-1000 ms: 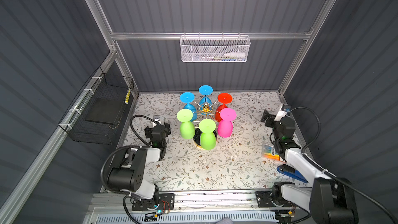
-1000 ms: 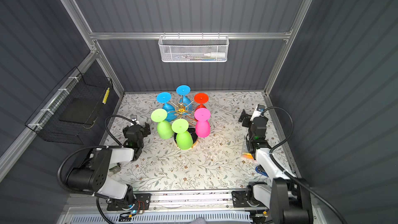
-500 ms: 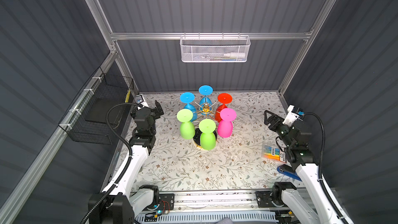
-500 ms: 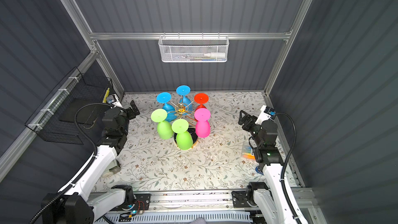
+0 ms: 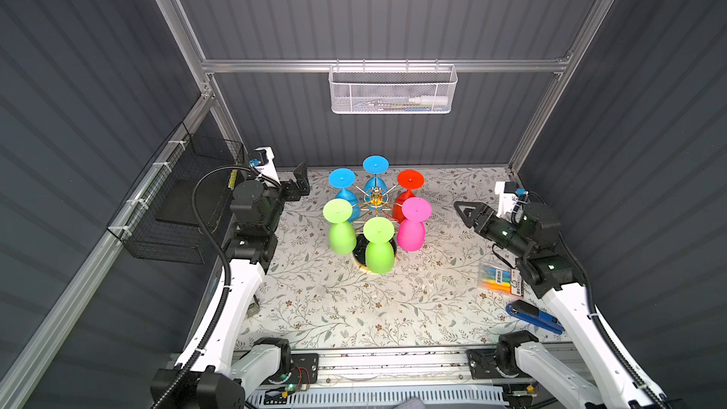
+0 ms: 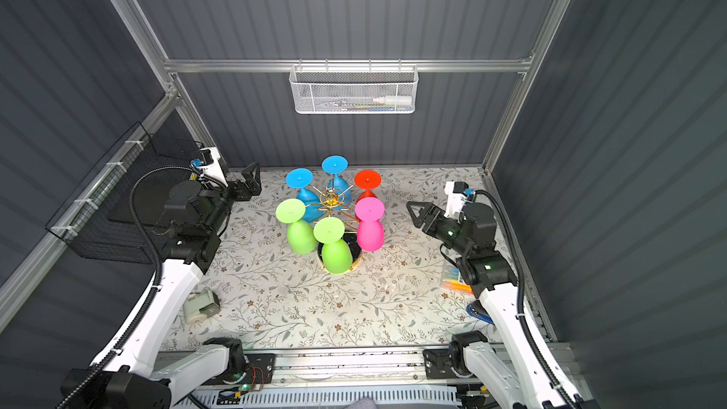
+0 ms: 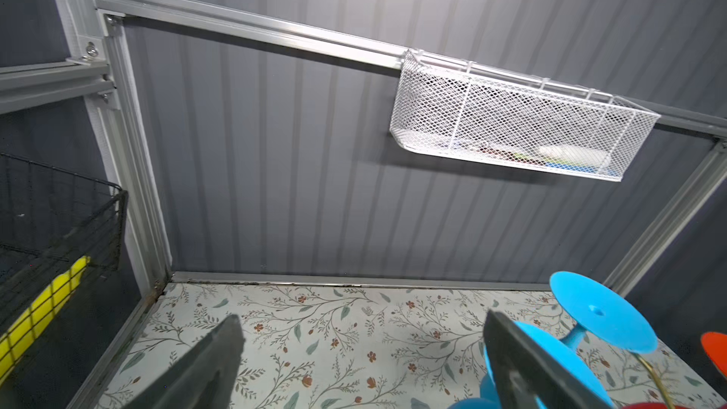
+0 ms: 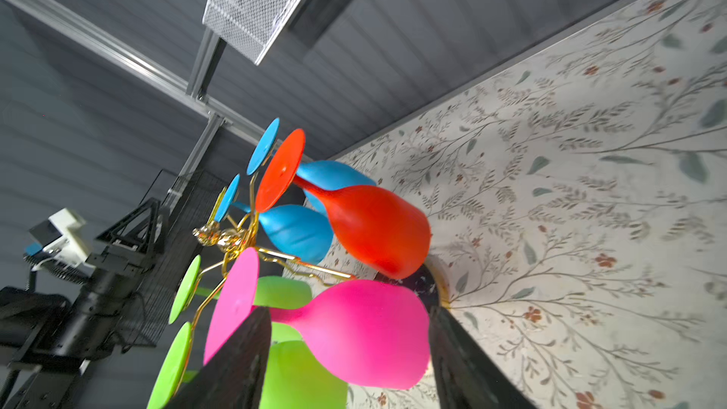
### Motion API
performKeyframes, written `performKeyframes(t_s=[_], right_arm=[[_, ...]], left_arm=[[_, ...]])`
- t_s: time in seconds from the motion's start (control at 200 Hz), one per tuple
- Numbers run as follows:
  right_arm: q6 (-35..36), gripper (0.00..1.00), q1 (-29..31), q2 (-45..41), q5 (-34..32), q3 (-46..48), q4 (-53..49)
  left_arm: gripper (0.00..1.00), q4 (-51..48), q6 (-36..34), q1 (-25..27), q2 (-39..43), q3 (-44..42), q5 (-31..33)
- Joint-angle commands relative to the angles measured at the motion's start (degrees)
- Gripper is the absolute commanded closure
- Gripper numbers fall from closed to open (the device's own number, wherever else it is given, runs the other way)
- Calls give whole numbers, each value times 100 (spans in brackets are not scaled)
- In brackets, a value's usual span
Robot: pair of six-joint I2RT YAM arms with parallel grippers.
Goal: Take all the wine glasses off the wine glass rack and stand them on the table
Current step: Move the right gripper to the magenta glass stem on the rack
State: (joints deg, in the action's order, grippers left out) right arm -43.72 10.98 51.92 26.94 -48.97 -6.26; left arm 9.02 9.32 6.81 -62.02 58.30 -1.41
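Nearest, a green glass hangs at the front of the rack. Right of the rack, the right gripper faces the pink glass, which hangs inverted on the rack. The jaws are parted, empty and apart from it. Left of the rack, the left gripper gapes empty. Pulling sideways could snag the pink foot in its loop and tip the rack, or bump the red glass behind.

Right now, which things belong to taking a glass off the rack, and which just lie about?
Job: rack, glasses, left end effector, right end effector.
Lying about: white basket, black basket, pen pack, blue tool, grey object.
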Motion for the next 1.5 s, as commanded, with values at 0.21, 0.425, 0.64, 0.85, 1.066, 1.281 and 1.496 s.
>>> performKeyframes(t_s=[0.21,0.425,0.64,0.85,1.066,1.281,1.496], right_arm=[[-478,41,576,656,461,-657,157],[-601,44,788,867,471,-743,227],[-653,50,980,1094,443,-846,212],[-717,61,1002,1182,470,-904,240],[-820,75,1011,1186,512,-904,293],[-923,86,1011,1189,514,-924,302],[-1089,93,1011,1182,557,-982,379]], left_arm=[[2,59,167,-4,203,-20,-398],[1,80,266,-4,173,39,-523],[1,118,350,-4,95,47,-622],[1,136,347,-4,93,42,-632],[1,142,339,-4,91,6,-624],[1,162,316,-4,125,-30,-613],[1,171,307,-3,161,-73,-615]])
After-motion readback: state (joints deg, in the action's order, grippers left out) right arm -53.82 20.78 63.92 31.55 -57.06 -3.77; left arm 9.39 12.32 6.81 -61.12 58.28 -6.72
